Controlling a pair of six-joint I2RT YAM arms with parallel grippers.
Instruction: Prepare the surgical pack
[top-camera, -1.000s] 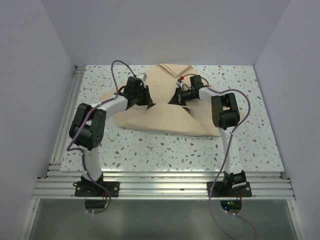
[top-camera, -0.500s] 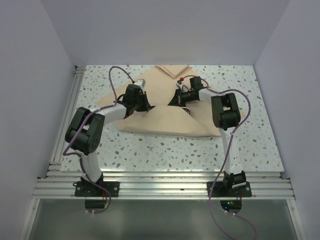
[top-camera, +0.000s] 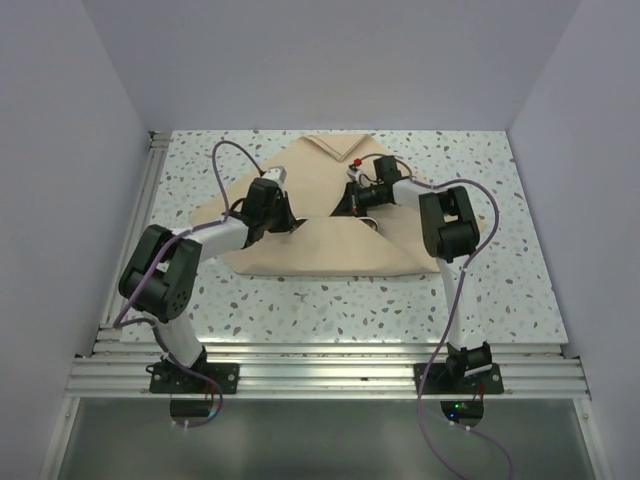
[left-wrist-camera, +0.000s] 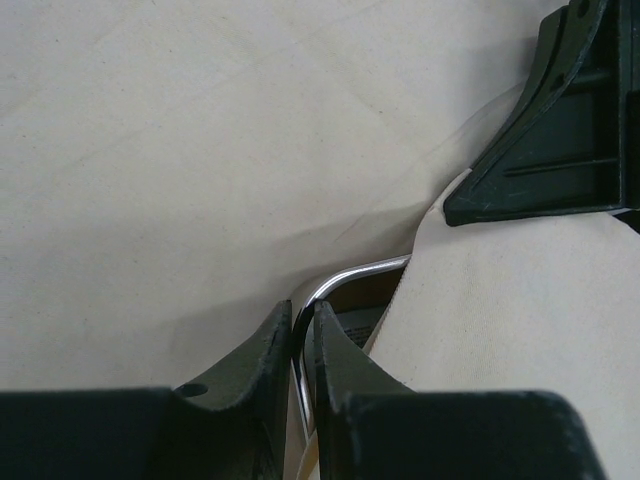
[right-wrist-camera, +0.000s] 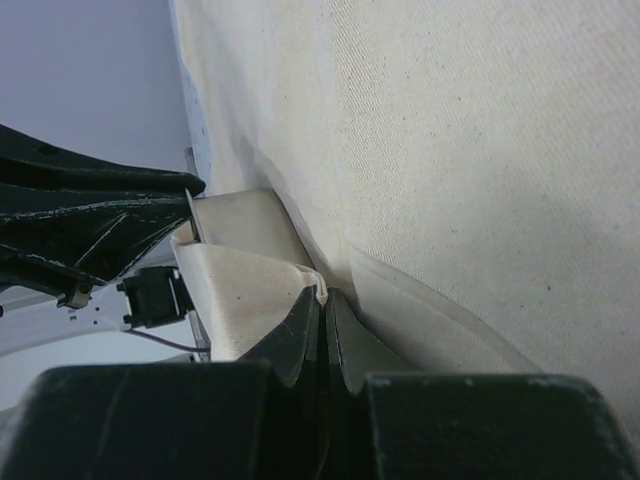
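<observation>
White walls, speckled table (top-camera: 500, 290): we are wrapping the pack.
The tan cloth (top-camera: 330, 250) lies mid-table, a bit toward 12 o'clock, folded over the steel tray (left-wrist-camera: 340, 278). Our left gripper (left-wrist-camera: 302, 312) squeezes the tray's shiny rim, we think to steady it. Our right gripper (right-wrist-camera: 322, 298), at its 3 o'clock, pinches a cloth fold tight, likely to pull it over.

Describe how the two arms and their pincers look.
The left arm and right arm have white tubular links and bulky black joints. A purple cable loops along each. The left pincer and right pincer have dark tapering fingers.
</observation>
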